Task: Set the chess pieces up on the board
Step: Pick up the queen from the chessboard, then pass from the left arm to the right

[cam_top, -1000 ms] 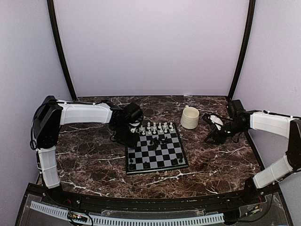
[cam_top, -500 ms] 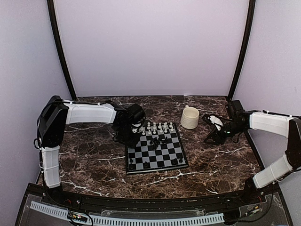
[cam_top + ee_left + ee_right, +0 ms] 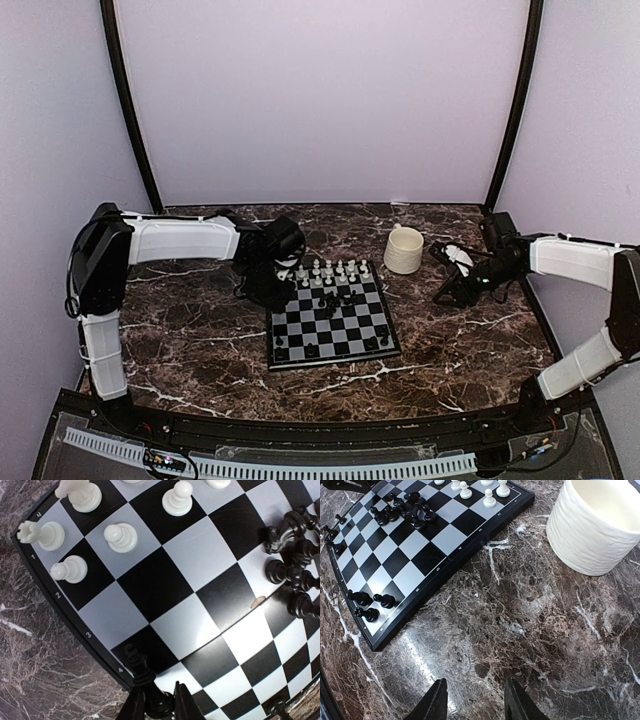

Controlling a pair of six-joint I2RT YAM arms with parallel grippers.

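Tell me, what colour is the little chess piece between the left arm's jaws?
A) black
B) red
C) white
A: the left wrist view shows a black chess piece between the jaws of the left gripper, at the edge of the board.

My left arm [image 3: 180,240] and right arm [image 3: 572,260] wear smooth white shells between bulky black joints, a thin black cable [image 3: 70,288] loops beside my left shoulder, and both wrists end in matte black, tapering fingers [image 3: 436,702].
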